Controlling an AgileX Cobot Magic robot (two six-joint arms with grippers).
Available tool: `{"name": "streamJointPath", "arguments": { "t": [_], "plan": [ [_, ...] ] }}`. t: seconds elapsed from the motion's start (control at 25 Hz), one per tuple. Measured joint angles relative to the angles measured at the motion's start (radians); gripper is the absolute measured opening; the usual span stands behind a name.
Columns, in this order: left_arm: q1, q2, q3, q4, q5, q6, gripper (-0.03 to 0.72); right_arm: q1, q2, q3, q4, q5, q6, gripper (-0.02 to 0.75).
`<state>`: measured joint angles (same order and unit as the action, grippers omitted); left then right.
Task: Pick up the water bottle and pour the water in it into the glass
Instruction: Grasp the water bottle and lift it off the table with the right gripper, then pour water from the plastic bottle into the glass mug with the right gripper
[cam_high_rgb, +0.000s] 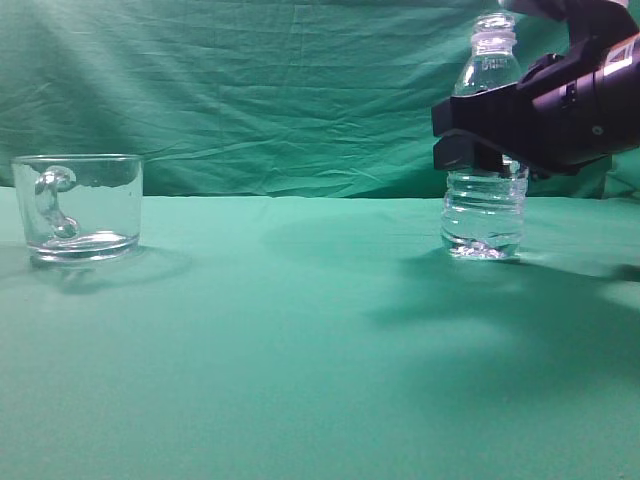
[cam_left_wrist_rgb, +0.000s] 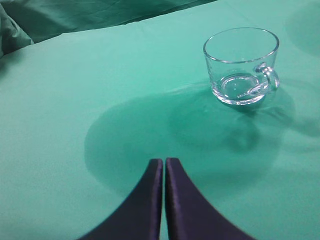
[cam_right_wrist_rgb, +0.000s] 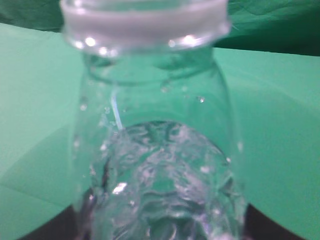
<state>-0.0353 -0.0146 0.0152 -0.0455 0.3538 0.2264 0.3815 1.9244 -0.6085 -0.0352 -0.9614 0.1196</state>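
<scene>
Here there is one water bottle, one glass and two pincers, all over a green-draped surface. In the exterior view the bottle stands upright at about three o'clock, while the glass sits well apart from it at nine o'clock, its handle facing the camera. The right pincer comes in from the right at the bottle's mid-height, its dark fingers crossing in front of the bottle's body above the ribbed part. In the right wrist view the bottle fills the picture, pale threaded rim at twelve o'clock, dark finger edges just showing at five and seven o'clock on either side of it; whether they actually press on the plastic I cannot tell. Water lies low in the bottle. The left pincer is clenched on nothing, fingers touching, hanging above the surface with the glass at one o'clock from its tips.
</scene>
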Motion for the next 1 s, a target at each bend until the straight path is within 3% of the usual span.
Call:
{"name": "streamJointPath", "arguments": {
  "t": [0.2, 0.4, 0.72, 1.0],
  "plan": [
    [0.000, 0.000, 0.000, 0.000, 0.000, 0.000, 0.000, 0.000, 0.000, 0.000, -0.006, 0.004, 0.000, 0.328],
    [0.000, 0.000, 0.000, 0.000, 0.000, 0.000, 0.000, 0.000, -0.069, -0.004, -0.102, 0.076, 0.000, 0.328],
    [0.000, 0.000, 0.000, 0.000, 0.000, 0.000, 0.000, 0.002, -0.231, -0.209, -0.341, 0.542, 0.004, 0.328],
    [0.000, 0.000, 0.000, 0.000, 0.000, 0.000, 0.000, 0.086, -0.241, -0.407, -0.409, 0.797, 0.000, 0.328]
  ]
}}
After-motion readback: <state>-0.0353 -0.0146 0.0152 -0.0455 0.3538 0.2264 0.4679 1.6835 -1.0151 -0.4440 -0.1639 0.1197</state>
